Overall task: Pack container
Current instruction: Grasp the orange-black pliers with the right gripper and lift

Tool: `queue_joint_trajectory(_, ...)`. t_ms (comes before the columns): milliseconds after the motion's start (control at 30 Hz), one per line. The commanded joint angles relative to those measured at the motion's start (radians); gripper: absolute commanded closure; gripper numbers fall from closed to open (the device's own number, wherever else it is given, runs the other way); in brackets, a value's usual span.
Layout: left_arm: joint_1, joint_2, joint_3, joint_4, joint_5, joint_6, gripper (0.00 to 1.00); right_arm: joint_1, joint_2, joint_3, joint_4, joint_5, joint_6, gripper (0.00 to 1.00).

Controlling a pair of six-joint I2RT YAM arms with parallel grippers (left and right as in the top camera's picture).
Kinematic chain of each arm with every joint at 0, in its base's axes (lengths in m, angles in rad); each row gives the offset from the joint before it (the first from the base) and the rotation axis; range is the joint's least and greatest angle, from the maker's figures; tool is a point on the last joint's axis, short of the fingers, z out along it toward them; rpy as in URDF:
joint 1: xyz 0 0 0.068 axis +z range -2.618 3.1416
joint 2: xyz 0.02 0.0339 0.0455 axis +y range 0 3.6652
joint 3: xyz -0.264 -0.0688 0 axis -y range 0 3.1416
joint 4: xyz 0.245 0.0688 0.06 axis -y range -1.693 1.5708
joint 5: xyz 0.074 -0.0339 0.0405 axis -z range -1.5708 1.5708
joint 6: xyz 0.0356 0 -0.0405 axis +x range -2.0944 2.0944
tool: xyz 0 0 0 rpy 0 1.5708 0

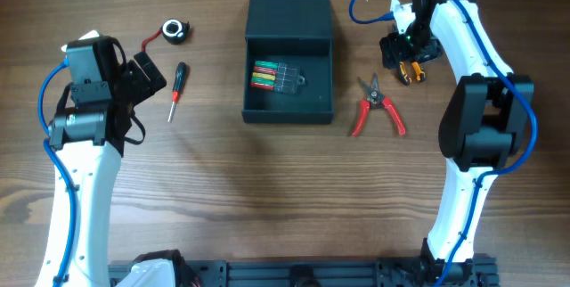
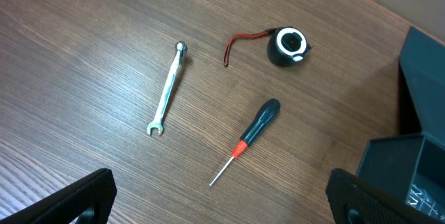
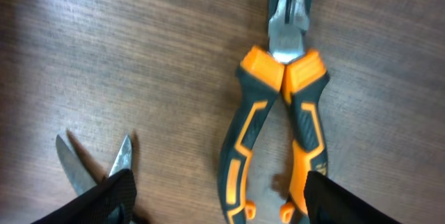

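The dark teal-black container (image 1: 254, 100) stands open at the table's middle back, its lid flap folded away behind it. A set of coloured hex keys (image 1: 272, 76) lies inside. Its corner shows in the left wrist view (image 2: 393, 158). My left gripper (image 1: 142, 73) is open and empty above a black-and-red screwdriver (image 2: 254, 130), a silver wrench (image 2: 167, 88) and a round black tape measure (image 2: 287, 46). My right gripper (image 3: 219, 200) is open, hovering over orange-and-black pliers (image 3: 278, 120), its fingers either side of the handles without touching them.
Red-handled snips (image 1: 378, 104) lie right of the container; their blades show in the right wrist view (image 3: 90, 161). The screwdriver (image 1: 177, 89) and tape measure (image 1: 175, 29) lie left of the container. The wrench is hidden under my left arm in the overhead view.
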Motion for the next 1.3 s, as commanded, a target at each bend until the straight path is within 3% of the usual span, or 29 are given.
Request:
queue_joint_trajectory(0,0.005,0.006,0.022,0.001,0.012,0.016,0.0,0.004,0.014,-0.015,-0.03,-0.021,0.057,0.25)
queue_joint_trajectory(433,0.005,0.006,0.022,0.001,0.012,0.016,0.0,0.004,0.084,-0.026,0.028,-0.039,0.088,0.34)
queue_joint_trajectory(600,0.005,0.006,0.022,0.001,0.012,0.016,0.0,0.004,0.115,-0.027,0.036,-0.039,0.108,0.44)
queue_joint_trajectory(867,0.005,0.006,0.022,0.001,0.012,0.016,0.0,0.004,0.137,-0.028,0.024,-0.038,0.108,0.86)
queue_joint_trajectory(1133,0.005,0.006,0.022,0.001,0.012,0.016,0.0,0.004,0.119,-0.025,-0.003,-0.039,0.108,0.95)
queue_joint_trajectory(1267,0.005,0.006,0.022,0.001,0.012,0.016,0.0,0.005,0.012,0.014,-0.003,-0.04,0.106,0.96)
